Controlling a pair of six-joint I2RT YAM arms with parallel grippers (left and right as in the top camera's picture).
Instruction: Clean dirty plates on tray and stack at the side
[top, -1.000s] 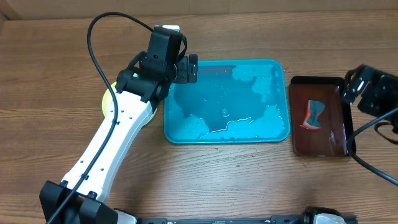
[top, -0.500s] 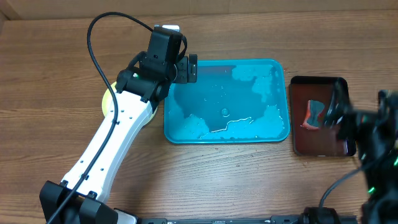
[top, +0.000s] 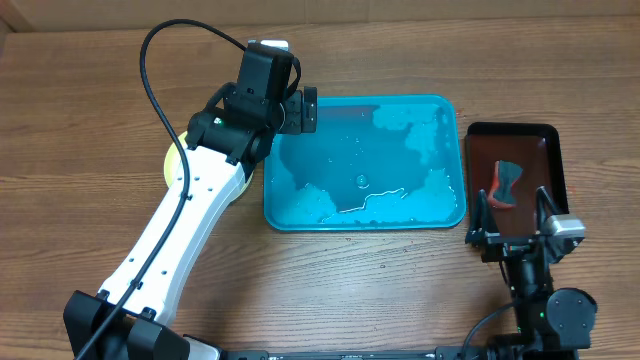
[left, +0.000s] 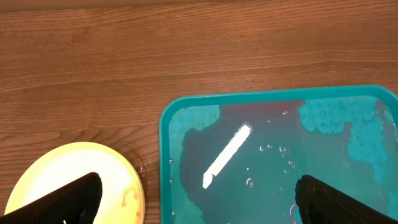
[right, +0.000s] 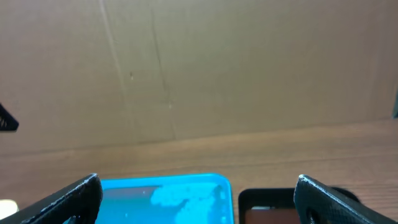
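As seen from overhead, wide-spread left gripper (top: 311, 110) at tray's (top: 360, 226) far-left corner, plate (top: 172, 165) just left (half under the arm (top: 190, 210)); right gripper (top: 512, 218), wide too, at brown tray's (top: 535, 150) near edge. Left wrist: plate (left: 62, 180) beside tray (left: 165, 143), just apart. Right wrist: tray (right: 168, 190) ahead.

I see my right gripper (right: 198, 183) spread wide. Between its fingers (right: 68, 202) lie the tray (right: 165, 190) and a dark tray (right: 267, 202), with a cardboard wall (right: 199, 74) behind.
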